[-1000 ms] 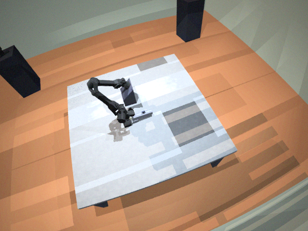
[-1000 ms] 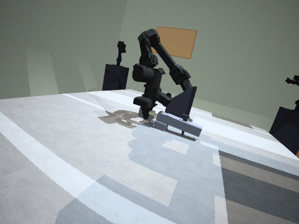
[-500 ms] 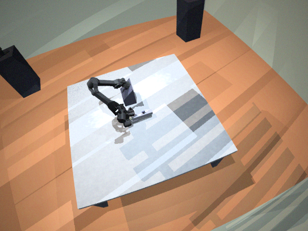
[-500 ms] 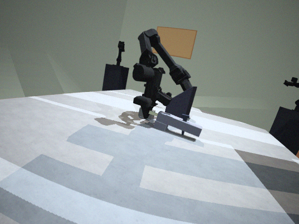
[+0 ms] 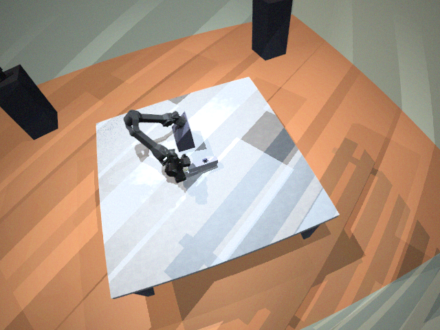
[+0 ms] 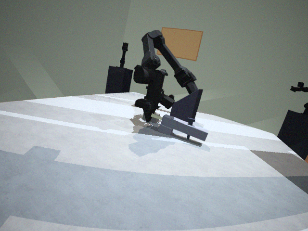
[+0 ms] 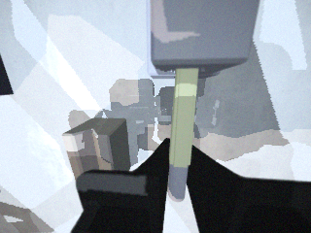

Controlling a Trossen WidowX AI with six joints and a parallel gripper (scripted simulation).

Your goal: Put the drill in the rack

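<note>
- In the wrist view's lower middle, the jaws (image 6: 148, 118) grasp the drill (image 6: 156, 116) (image 7: 185, 118), apparently for pulling.
- Its upper end meets the grey block (image 5: 203, 164) (image 6: 184, 126) (image 7: 201, 36), top centre, which probably anchors it.

The rod (image 6: 157, 116) (image 7: 184, 123) is pale yellow-green with a grey tip; the fingers (image 5: 186, 169) (image 6: 154, 116) are black.

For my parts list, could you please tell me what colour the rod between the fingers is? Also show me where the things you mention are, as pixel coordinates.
Pale yellow-green, with a grey tip (image 7: 178, 183); the wrist view shows it best.
</note>
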